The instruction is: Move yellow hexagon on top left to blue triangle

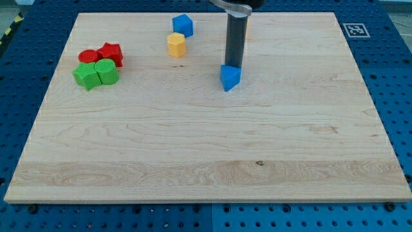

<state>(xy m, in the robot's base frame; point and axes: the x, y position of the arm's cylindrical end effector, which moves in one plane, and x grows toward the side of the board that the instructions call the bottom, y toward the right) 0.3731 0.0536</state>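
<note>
The yellow hexagon [176, 45] sits near the view's top, left of centre, on the wooden board [206, 148]. The blue triangle [230, 77] lies to its lower right, near the middle top of the board. My tip [233, 66] stands just behind the blue triangle, touching or almost touching its far edge. The rod rises straight up from there to the view's top. The yellow hexagon is about ninety pixels to the left of my tip.
A blue cube-like block [183, 25] lies just above the yellow hexagon. At the view's left is a tight cluster: a red cylinder [88, 57], a red block [111, 53], and two green blocks [84, 76] [106, 71].
</note>
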